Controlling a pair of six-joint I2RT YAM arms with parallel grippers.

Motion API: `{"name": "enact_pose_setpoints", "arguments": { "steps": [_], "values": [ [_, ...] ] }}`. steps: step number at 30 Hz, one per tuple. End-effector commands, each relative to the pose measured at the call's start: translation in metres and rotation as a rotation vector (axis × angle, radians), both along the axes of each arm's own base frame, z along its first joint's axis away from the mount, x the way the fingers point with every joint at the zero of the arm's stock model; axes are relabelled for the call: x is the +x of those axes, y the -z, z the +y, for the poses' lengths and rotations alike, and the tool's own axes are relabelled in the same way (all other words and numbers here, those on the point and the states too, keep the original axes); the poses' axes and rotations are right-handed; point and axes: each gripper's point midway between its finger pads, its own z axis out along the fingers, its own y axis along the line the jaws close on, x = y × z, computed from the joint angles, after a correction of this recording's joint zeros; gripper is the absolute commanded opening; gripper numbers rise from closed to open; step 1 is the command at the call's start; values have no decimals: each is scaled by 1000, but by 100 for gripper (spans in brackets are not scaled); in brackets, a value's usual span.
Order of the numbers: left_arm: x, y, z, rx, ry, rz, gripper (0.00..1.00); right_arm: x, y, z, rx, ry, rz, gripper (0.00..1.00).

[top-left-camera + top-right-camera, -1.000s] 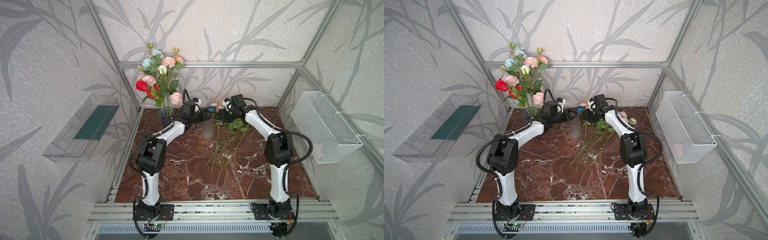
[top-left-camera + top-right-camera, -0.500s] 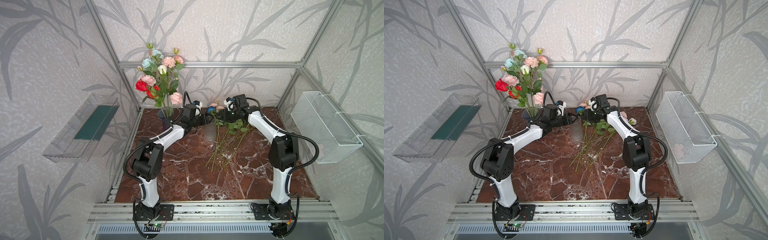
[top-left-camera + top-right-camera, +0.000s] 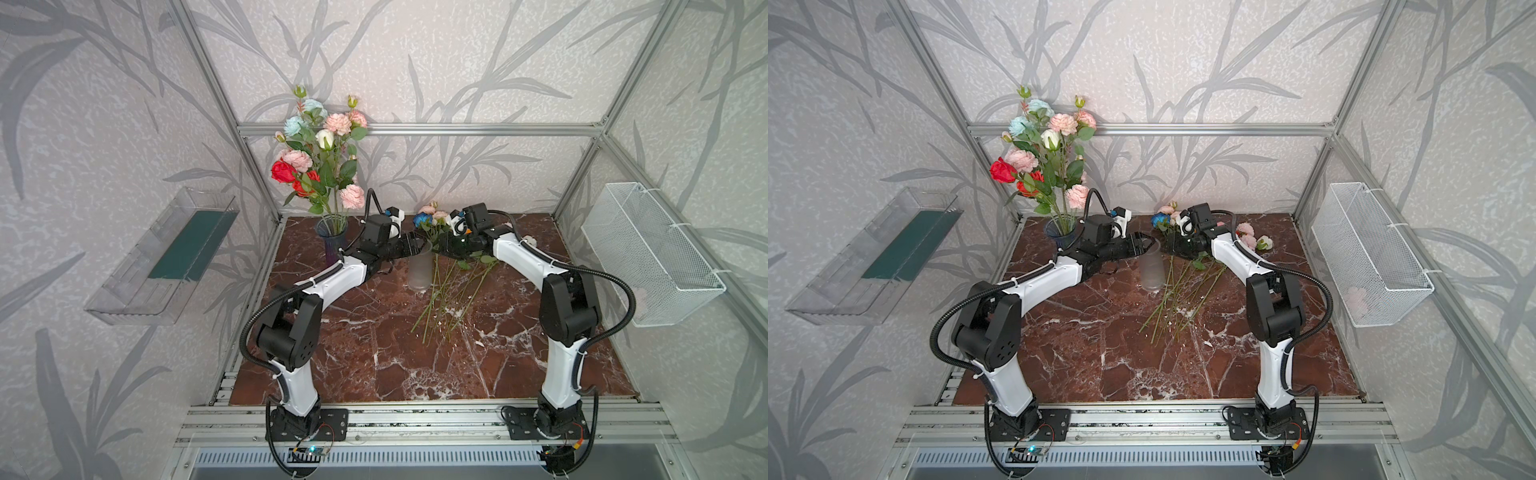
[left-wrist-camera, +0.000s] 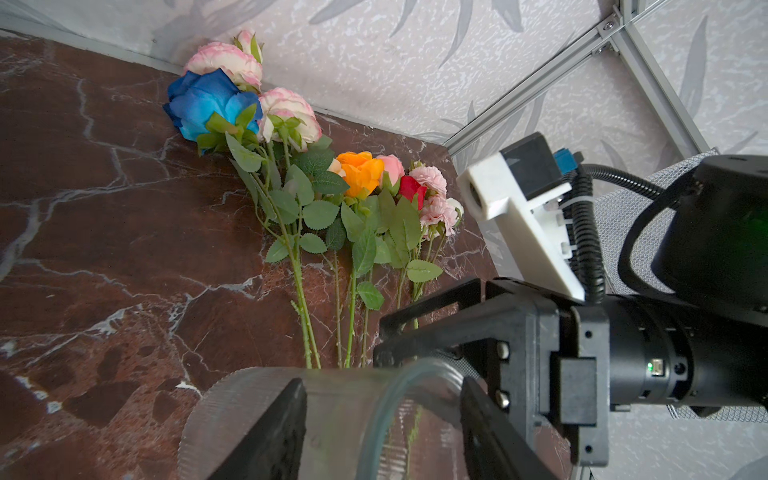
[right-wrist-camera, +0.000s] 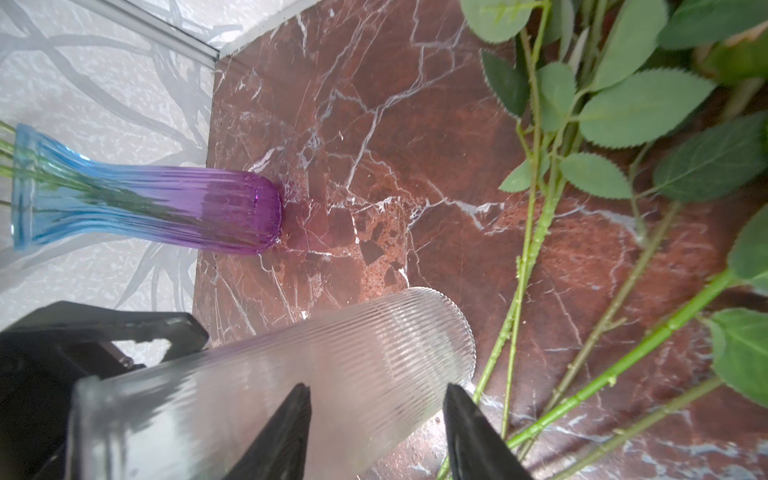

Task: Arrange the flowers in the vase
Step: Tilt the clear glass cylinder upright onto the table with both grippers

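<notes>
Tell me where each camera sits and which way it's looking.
Both top views: high in front, looking down and back over the table; left arm and right arm show whole.
Left wrist: on the left arm, looking past the left fingers at ribbed vase and loose flowers; right wrist camera shows.
Right wrist: on the right arm, looking past the right fingers at purple vase; left fingers show.
Shared: both wrist views show the ribbed vase.

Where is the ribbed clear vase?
The vase stands mid-table toward the back in both top views, between left hand and right hand, flowers lying right of it.
</notes>
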Motion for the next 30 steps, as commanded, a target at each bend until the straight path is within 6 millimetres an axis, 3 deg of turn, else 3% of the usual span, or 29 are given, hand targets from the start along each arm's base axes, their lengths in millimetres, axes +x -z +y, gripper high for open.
{"name": "enact_pose_setpoints", "arguments": {
  "steps": [1, 15, 25, 30],
  "values": [
    [-9, -22, -1, -12, 14, -52, 60, -8, -29, 10, 50, -25, -52, 53],
    [-46, -18, 14, -28, 26, -31, 59, -46, -18, 29, 51, -84, -30, 52],
    [-74, -23, 22, -58, 35, -39, 59, -72, -26, 39, 50, -127, -39, 52],
    [-80, -29, 35, 11, 7, -74, 60, -75, -38, 19, -45, -85, -89, 53]
  ]
}}
